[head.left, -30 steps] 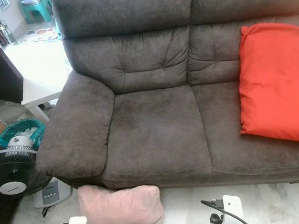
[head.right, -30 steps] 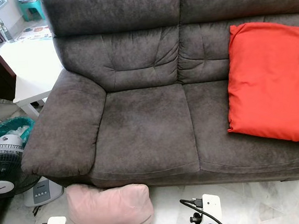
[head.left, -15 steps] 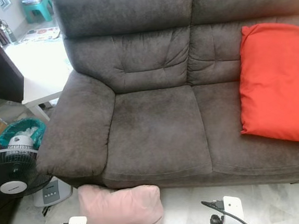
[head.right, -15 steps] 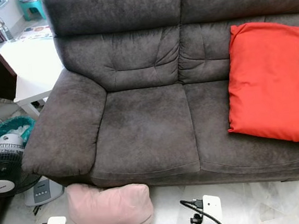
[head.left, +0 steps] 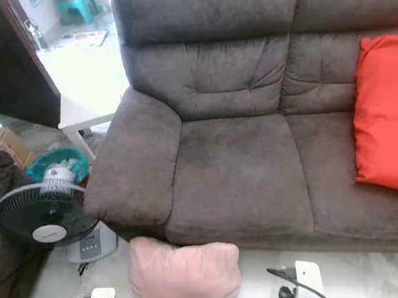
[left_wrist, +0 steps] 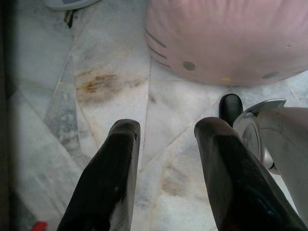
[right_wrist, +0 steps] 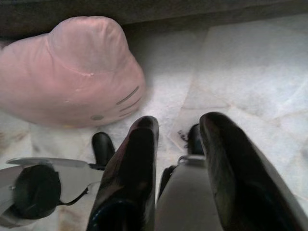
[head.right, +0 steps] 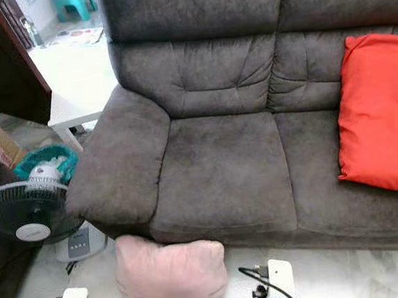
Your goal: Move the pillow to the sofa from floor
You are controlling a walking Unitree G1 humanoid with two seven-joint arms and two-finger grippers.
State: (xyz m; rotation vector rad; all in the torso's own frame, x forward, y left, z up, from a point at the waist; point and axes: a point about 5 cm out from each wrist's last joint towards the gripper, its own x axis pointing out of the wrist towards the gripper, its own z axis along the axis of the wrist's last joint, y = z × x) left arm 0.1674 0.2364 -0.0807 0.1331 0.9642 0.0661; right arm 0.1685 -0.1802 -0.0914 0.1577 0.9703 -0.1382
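Left eye view, from left to right: a fan (head.left: 46, 217) stands on the floor (head.left: 364, 277), then the pink pillow (head.left: 184, 275) lies on the tiles against the front of the sofa (head.left: 235, 167), and a red cushion (head.left: 389, 115) rests on the right seat. Left gripper (left_wrist: 166, 144) hangs spread apart above bare tile, holding nothing. Right gripper (right_wrist: 178, 139) likewise gapes empty near the pillow.

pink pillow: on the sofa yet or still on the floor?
On the floor. The pink pillow lies on the marble floor against the front of the sofa; neither tool touches it.
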